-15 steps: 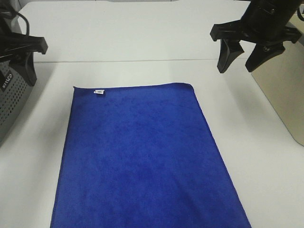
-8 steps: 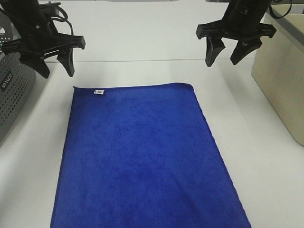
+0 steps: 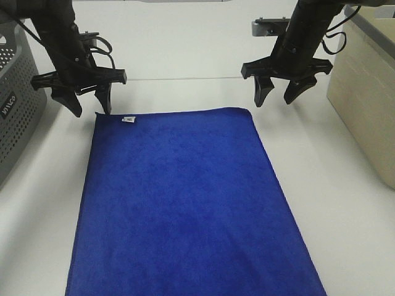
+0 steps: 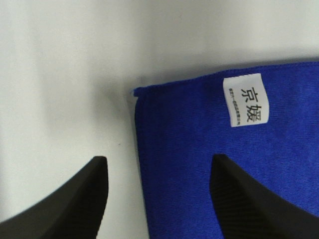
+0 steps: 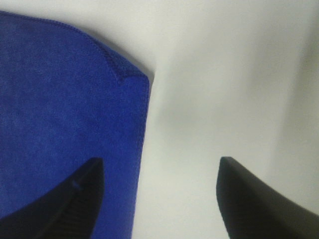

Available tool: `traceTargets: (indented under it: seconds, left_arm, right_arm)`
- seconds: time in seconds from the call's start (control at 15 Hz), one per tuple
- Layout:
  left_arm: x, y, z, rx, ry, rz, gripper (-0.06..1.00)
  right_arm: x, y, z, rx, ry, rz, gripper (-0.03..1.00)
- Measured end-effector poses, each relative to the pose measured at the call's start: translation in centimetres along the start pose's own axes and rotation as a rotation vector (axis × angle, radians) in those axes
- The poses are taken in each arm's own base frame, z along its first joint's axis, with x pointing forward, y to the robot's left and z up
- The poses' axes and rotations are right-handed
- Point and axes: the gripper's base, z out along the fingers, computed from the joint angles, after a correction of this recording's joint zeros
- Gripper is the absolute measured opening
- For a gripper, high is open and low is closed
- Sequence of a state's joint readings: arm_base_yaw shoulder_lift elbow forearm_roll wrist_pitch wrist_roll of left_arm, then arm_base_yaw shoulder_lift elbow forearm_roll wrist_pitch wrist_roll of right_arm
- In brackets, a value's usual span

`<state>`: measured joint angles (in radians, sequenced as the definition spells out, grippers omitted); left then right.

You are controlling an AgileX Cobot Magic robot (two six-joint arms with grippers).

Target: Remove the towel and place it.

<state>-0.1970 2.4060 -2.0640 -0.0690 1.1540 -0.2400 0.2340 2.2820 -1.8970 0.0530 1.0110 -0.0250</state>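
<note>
The towel (image 3: 185,203) is a large royal-blue cloth lying flat on the white table, with a small white tag (image 3: 129,119) near its far left corner. My left gripper (image 3: 91,108) hangs open just above that corner; in the left wrist view the towel corner (image 4: 199,149) lies between the two dark fingers and its tag beyond the tip of the right one. Over the far right corner my right gripper (image 3: 274,98) stands open. The right wrist view shows the towel's edge (image 5: 65,124) under one finger and bare table under the other. Nothing is held.
A grey perforated basket (image 3: 15,105) stands at the left edge of the table. A beige box (image 3: 364,98) stands at the right edge. A seam in the white table (image 3: 185,78) runs across behind the towel.
Both arms have come down and inward toward the towel's far corners. The left gripper has moved from the left edge to the tagged corner. The towel has not moved.
</note>
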Motion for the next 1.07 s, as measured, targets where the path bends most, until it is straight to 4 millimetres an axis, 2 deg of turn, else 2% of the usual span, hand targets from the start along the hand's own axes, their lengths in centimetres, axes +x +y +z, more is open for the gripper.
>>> traceTargets:
  seconds: [0.2,0.4,0.73,0.87,0.93,1.07]
  left_arm:
    - [0.0,0.1,1.0,-0.007,0.01,-0.003,0.56]
    - [-0.2,0.1,1.1,-0.004,-0.01,-0.005,0.56]
    - [-0.5,0.1,1.2,-0.005,-0.038,-0.002,0.56]
    - [-0.4,0.2,2.1,-0.01,-0.022,-0.003,0.56]
    - [-0.2,0.4,3.4,-0.017,0.004,-0.004,0.56]
    - [-0.1,0.4,3.9,-0.02,0.013,-0.005,0.56]
  right_arm:
    - [-0.7,0.4,2.3,-0.054,-0.047,-0.015,0.65]
    - [-1.1,1.0,3.9,-0.124,-0.092,-0.052,0.65]
    - [-1.5,0.9,5.9,-0.127,-0.126,-0.065,0.65]
    - [-1.4,0.8,6.8,-0.118,-0.113,-0.07,0.65]
    - [-1.4,0.7,7.1,-0.105,-0.121,-0.076,0.65]
    - [-1.5,0.6,7.2,-0.103,-0.126,-0.076,0.65]
